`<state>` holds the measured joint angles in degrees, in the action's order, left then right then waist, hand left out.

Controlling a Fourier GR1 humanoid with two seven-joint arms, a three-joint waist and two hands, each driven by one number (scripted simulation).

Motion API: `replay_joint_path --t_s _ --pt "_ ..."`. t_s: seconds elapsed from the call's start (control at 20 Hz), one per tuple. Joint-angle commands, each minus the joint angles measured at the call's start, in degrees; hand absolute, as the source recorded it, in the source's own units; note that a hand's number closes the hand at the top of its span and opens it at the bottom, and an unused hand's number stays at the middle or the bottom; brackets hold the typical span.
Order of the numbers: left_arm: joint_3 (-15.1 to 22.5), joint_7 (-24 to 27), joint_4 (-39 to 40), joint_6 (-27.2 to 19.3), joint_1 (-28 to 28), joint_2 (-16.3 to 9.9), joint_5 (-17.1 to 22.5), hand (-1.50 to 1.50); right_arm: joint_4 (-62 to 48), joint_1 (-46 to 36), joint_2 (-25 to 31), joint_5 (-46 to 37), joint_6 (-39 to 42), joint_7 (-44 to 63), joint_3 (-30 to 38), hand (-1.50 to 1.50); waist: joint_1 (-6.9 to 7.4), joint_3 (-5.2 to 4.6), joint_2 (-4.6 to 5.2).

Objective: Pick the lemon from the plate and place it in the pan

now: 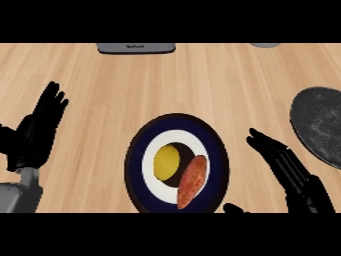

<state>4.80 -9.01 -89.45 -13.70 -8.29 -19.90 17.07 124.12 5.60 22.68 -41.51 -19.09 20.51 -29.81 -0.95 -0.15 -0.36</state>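
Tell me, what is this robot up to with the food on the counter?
Nothing is held yet. A yellow lemon lies on a dark-rimmed plate beside an orange-red vegetable. The right hand is open, just right of the plate, between it and the dark pan at the right edge. The left hand rests open at the left, fingers up. The lemon is meant to go into the pan, which holds nothing.
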Motion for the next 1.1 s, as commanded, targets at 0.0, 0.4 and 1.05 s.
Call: replay_joint_path --t_s 0.0,0.4,1.05 --pt "-1.16 0.06 2.13 2.75 -1.25 -0.49 1.23 0.0 3.2 -6.28 -0.7 -6.8 10.89 12.6 -2.78 -1.5 1.0 -0.03 0.35" --pt "-1.62 -1.16 1.84 2.47 -3.88 -0.68 0.33 0.0 -5.32 -25.32 -8.27 -7.38 34.97 30.82 -6.28 -1.5 1.85 -0.02 0.39" --pt "-1.29 -2.36 -1.4 1.57 -1.53 0.94 -1.42 0.0 -16.92 -30.47 -21.06 1.18 55.24 44.45 -9.47 -1.5 1.14 0.1 0.24"
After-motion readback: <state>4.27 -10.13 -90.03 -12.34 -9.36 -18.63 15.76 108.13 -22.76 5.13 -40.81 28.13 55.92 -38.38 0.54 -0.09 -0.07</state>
